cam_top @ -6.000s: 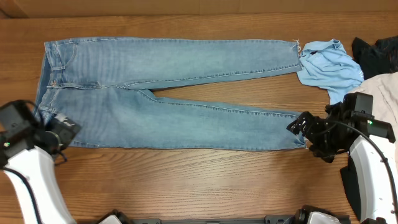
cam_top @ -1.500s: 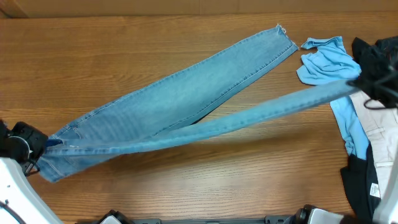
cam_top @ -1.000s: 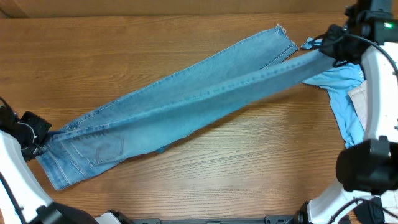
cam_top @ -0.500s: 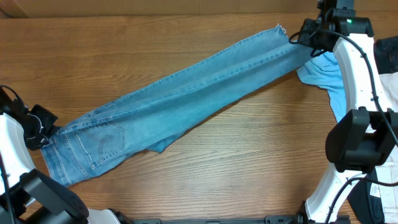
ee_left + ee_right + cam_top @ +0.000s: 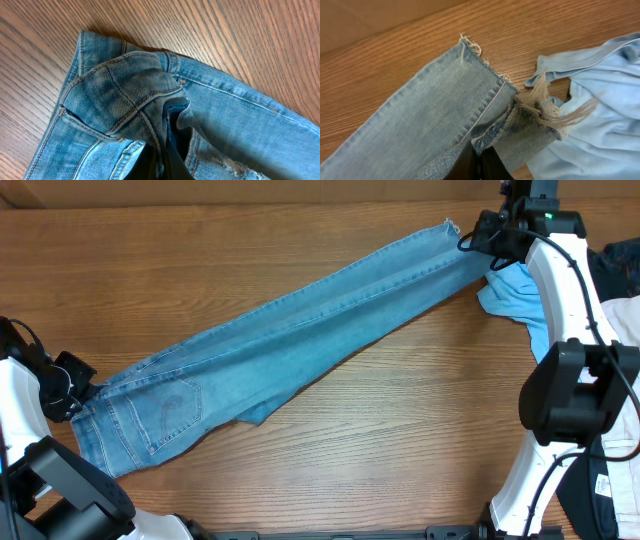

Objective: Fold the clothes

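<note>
Spread flat seconds ago, the jeans [image 5: 300,345] lie leg over leg, right gripper [image 5: 480,245] clamped on the far hem, left gripper [image 5: 80,385] clamped on the waistband.

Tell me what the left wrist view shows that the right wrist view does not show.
Only the left wrist view shows the waist end of the jeans: the bunched waistband with its stitched seams. Only the right wrist view shows the frayed hems of the two legs, one lying on the other, and a light-blue garment beside them. Both show pale denim on the wooden table, pinched at the bottom edge of the picture by dark fingers: the left fingers at the waist, the right fingers at the hem.
</note>
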